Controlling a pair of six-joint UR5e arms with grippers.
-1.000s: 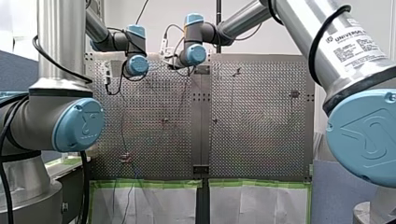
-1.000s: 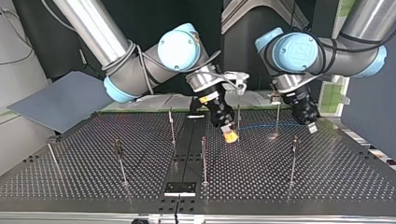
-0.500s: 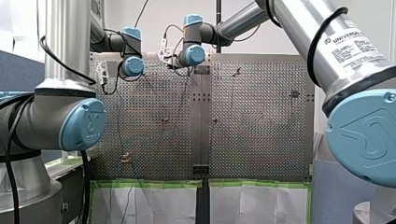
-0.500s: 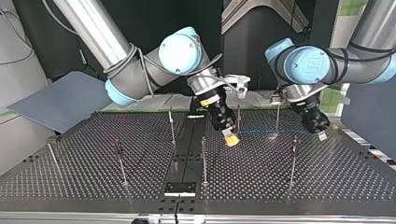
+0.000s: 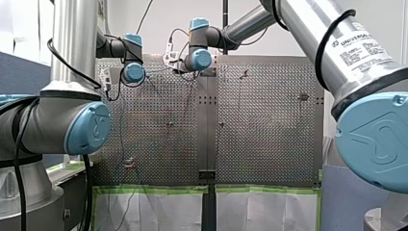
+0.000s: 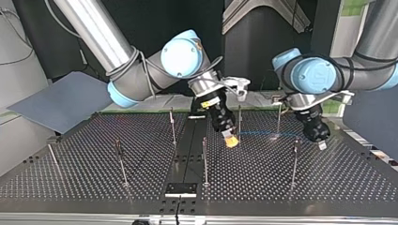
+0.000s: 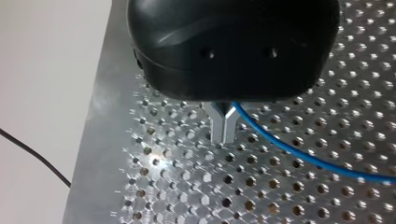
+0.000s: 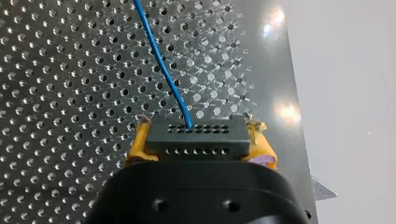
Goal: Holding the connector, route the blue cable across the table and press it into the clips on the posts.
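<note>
— While my right claw (image 8: 200, 140) pinches the black connector (image 8: 196, 146) between its yellow pads (image 8: 136, 145), where does the blue cable (image 8: 161, 60) go?

— It leaves one of the small holes in the connector's face. From there it runs ahead over the perforated worktop (image 8: 56, 93), with one worktop edge close beside the claw.

— And my left claw (image 7: 224, 128)?

— Its metal fingers (image 7: 218, 126) are pressed together at the tips and nip the cable just above them. The tips hang just over the worktop, near a side edge. The cable sweeps away from them across the holes.

— How does the line lie between the two claws?

— Seen from across the worktop, it stretches nearly straight from claw to claw, along the edge nearest the arms. It passes two thin upright posts (image 6: 239, 119) on the way. I cannot tell whether it sits in their clips.

— Anything else out there?

— More posts stand well apart over the rest of the worktop, and a thin black wire (image 7: 35, 156) lies on the pale surface beyond the side edge.
</note>
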